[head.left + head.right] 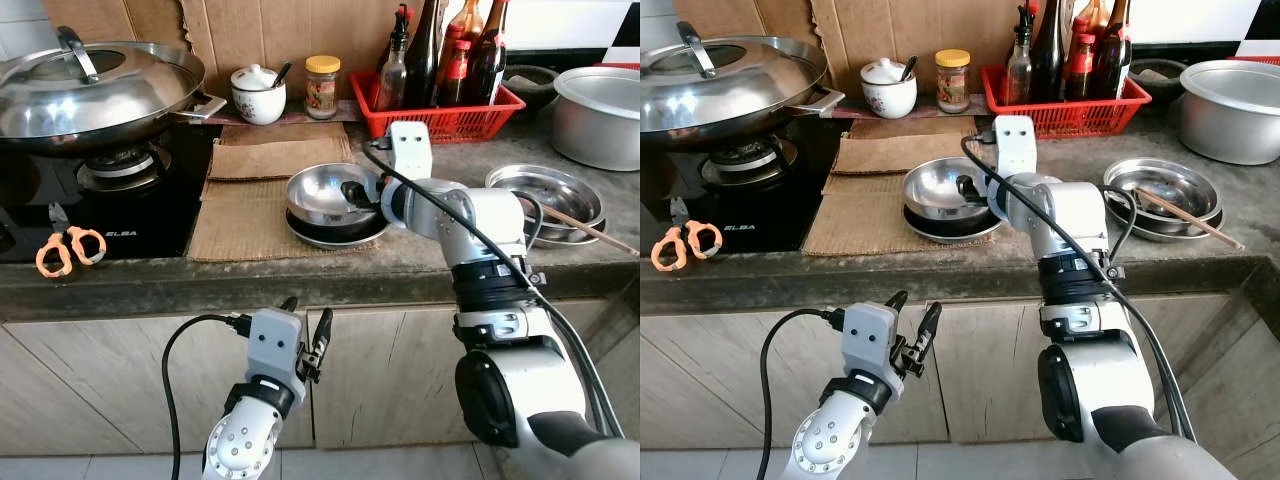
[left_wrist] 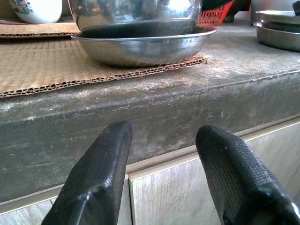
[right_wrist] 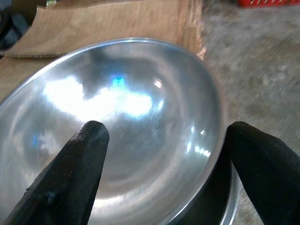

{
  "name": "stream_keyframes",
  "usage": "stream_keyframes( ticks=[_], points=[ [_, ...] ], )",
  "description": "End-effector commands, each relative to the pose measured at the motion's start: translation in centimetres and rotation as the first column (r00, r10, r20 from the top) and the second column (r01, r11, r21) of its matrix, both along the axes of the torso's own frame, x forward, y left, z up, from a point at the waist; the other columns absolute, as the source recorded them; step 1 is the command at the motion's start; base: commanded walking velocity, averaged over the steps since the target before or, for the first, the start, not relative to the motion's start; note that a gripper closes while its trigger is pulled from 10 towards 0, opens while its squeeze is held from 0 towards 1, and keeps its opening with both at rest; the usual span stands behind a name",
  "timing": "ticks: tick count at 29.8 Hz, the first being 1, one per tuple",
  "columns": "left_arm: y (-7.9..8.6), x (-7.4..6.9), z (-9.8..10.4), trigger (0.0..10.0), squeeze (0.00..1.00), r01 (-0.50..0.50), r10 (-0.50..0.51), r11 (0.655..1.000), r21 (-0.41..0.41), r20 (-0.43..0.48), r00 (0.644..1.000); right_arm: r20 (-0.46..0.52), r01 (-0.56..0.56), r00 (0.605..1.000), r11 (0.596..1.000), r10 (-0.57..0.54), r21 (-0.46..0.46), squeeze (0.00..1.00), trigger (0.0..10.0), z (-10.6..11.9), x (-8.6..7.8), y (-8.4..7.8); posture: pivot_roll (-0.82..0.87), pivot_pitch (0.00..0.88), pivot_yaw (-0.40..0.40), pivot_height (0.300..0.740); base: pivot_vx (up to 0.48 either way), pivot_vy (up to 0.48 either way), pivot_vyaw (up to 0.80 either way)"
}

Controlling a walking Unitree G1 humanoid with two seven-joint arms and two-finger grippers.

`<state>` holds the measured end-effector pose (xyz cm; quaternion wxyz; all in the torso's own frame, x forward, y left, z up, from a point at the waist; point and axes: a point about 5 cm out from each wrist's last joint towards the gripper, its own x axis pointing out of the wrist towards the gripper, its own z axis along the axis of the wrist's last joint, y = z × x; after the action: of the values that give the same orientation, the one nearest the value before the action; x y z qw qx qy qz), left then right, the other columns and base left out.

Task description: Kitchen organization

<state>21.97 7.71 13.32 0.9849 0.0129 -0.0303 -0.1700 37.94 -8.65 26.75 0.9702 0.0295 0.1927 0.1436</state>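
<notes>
Steel bowl (image 1: 325,196) sits stacked on worktop (image 1: 420,255) — right gripper (image 3: 164,154) fingers spread astride its rim; left gripper (image 1: 306,330) spread, below the worktop edge.

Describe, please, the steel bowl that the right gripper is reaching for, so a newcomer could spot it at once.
On the stone counter, right of the stove, lies flattened cardboard. The steel bowl sits on its right edge, stacked in a wider shallow dish, with the open right gripper straddling its rim. The dishes farther right hold chopsticks.

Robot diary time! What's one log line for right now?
right tool: open, straddling steel bowl rim | left tool: open, idle below counter | bowl on plate
</notes>
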Motion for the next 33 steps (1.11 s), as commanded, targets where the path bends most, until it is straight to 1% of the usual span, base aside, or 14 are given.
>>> stream_keyframes(
  ticks=[1,4,5,6,7,9,10,11,12,21,25,26,32,33],
  points=[
    [-0.1,0.0,-0.2,10.0,0.00,0.001,-0.001,1.000,0.006,-0.014,1.000,-0.026,-0.048,0.999,0.999,0.047,-0.018,0.00,10.0,0.6,-0.2,1.1,0.08,0.072,-0.034,0.740,0.000,0.000,0.00],
    [-0.1,0.0,-0.2,10.0,0.00,0.000,0.000,1.000,0.006,-0.016,1.000,-0.049,-0.071,0.996,0.997,0.069,-0.032,0.00,10.0,0.4,-0.3,1.6,0.08,0.071,-0.034,0.740,0.000,0.000,0.00],
    [-0.1,0.0,-0.2,10.0,0.00,0.000,0.000,1.000,0.005,-0.016,1.000,-0.051,-0.075,0.996,0.997,0.073,-0.034,0.00,9.5,0.4,-0.3,1.7,0.08,0.071,-0.035,0.740,0.000,0.000,0.00],
    [-0.1,0.0,-0.2,10.0,0.00,0.000,0.000,1.000,0.005,-0.016,1.000,-0.051,-0.075,0.996,0.997,0.073,-0.034,0.00,9.5,0.4,-0.3,1.7,0.08,0.071,-0.035,0.740,0.000,0.000,0.00],
    [-0.2,0.0,-0.2,10.0,0.00,0.001,-0.001,1.000,0.004,-0.016,1.000,-0.060,-0.084,0.995,0.996,0.082,-0.038,0.00,8.7,0.4,-0.4,1.8,0.08,0.071,-0.035,0.740,0.000,0.000,0.00],
    [-0.2,0.0,-0.2,10.0,0.00,0.001,-0.001,1.000,0.004,-0.016,1.000,-0.063,-0.087,0.994,0.995,0.084,-0.039,0.00,8.7,0.4,-0.4,1.8,0.08,0.071,-0.035,0.740,0.000,0.000,0.00],
    [-0.2,0.0,-0.2,10.0,0.00,0.000,0.000,1.000,0.004,-0.018,1.000,-0.072,-0.096,0.993,0.995,0.093,-0.040,0.00,3.6,0.2,-0.5,1.9,0.08,0.072,-0.037,0.740,0.000,0.000,0.00],
    [-0.2,0.0,-0.2,10.0,0.00,-0.001,0.001,1.000,0.005,-0.019,1.000,-0.077,-0.103,0.992,0.994,0.100,-0.040,0.00,0.9,0.1,-0.5,2.0,0.08,0.072,-0.037,0.740,0.000,0.000,0.00],
    [-0.2,0.0,-0.2,10.0,0.00,-0.002,0.003,1.000,0.005,-0.020,1.000,-0.084,-0.110,0.991,0.993,0.106,-0.040,0.00,0.0,0.0,-0.5,2.1,0.08,0.072,-0.037,0.740,0.000,0.000,0.00],
    [-0.3,0.2,-0.2,10.0,0.00,-0.009,0.009,1.000,0.002,-0.022,1.000,-0.115,-0.082,0.990,0.996,0.077,-0.040,0.00,0.0,-0.7,-0.4,1.9,0.08,0.072,-0.045,0.740,0.000,0.000,0.00],
    [-0.4,0.2,-0.3,10.0,0.00,-0.011,0.011,1.000,-0.001,-0.020,1.000,-0.111,-0.017,0.994,0.999,0.013,-0.031,0.00,0.0,-0.7,0.1,1.2,0.07,0.073,-0.046,0.740,0.000,0.000,0.00],
    [-0.4,0.2,-0.3,10.0,0.00,-0.011,0.011,1.000,-0.002,-0.020,1.000,-0.113,0.032,0.993,0.999,-0.032,-0.008,0.00,0.0,-0.6,0.3,0.8,0.07,0.073,-0.046,0.740,0.000,0.000,0.00],
    [-0.4,0.1,-0.3,10.0,0.00,-0.013,0.013,1.000,-0.003,-0.020,1.000,-0.106,0.146,0.984,0.988,-0.142,0.038,0.00,0.0,-0.3,0.9,-0.2,0.08,0.071,-0.047,0.740,0.000,0.000,0.00],
    [-0.4,0.1,-0.2,10.0,0.00,-0.013,0.013,1.000,-0.004,-0.020,1.000,-0.104,0.183,0.979,0.981,-0.176,0.069,0.00,0.0,-0.2,1.1,-0.5,0.08,0.072,-0.048,0.740,0.000,0.000,0.00]
  ],
)
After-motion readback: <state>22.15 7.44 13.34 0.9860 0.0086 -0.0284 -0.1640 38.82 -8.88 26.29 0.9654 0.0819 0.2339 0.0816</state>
